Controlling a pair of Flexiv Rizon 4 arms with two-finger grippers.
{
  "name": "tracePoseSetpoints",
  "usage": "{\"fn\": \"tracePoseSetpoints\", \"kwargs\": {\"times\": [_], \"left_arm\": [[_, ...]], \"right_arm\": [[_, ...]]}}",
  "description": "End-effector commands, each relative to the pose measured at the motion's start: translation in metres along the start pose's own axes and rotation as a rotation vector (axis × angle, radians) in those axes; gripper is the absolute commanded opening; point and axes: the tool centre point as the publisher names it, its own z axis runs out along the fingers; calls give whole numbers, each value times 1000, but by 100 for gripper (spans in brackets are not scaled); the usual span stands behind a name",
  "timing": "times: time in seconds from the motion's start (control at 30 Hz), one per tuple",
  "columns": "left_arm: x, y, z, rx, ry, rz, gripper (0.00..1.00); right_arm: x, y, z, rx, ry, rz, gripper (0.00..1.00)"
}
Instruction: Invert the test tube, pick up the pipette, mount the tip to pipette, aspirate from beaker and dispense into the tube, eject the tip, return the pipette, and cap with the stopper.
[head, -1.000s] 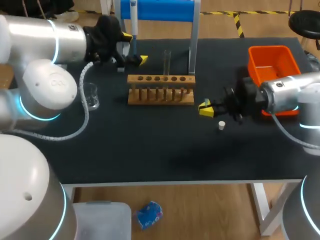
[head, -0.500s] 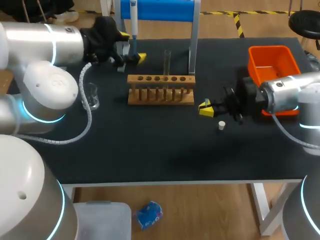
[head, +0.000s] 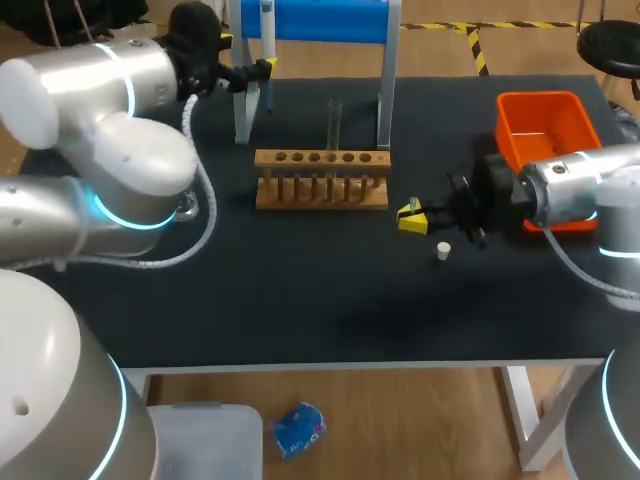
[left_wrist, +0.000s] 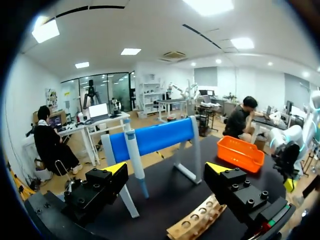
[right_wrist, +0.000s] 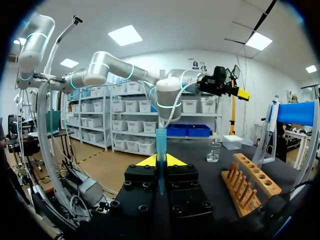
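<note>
While the left gripper (left_wrist: 167, 169) hung at the far side of the table (head: 300, 300), its fingers were spread wide with nothing touching either pad. The pipette (left_wrist: 135, 162) hung on the blue stand (left_wrist: 152, 139) just ahead of the fingers, closer to one than to the other and clear of both. Below the other finger lay one end of the wooden rack (left_wrist: 196, 223). Well ahead of that same finger sat the orange bin (left_wrist: 241, 153).

The right gripper (right_wrist: 160, 161) was pinched on a blue pipette tip (right_wrist: 160, 140), held from two sides between the yellow fingertips. The tip's wide end stuck out above them. Its narrow end seemed to run down between the finger bodies, though the view there was too dark to be sure. Ahead of these fingers stood the beaker (right_wrist: 214, 151), well apart from them, with the rack off to one side.

From the head view, the test tube (head: 334, 120) stood upright in the rack, between the two grippers and touched by neither. The white stopper (head: 443, 250) lay on the table just beside the right gripper's fingers, apart from them.
</note>
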Motion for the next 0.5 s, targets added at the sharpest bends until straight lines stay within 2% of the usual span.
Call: {"fn": "tracePoseSetpoints", "kwargs": {"times": [0.03, 0.17, 0.5], "left_arm": [[-1, -6, 40, -57, -80, -9, 100], [-7, -2, 55, -120, -105, -44, 100], [-26, 3, 81, -120, -183, -81, 100]], "right_arm": [[0, 1, -1, 1, 1, 0, 0], [0, 1, -1, 1, 1, 0, 0], [0, 1, -1, 1, 1, 0, 0]]}}
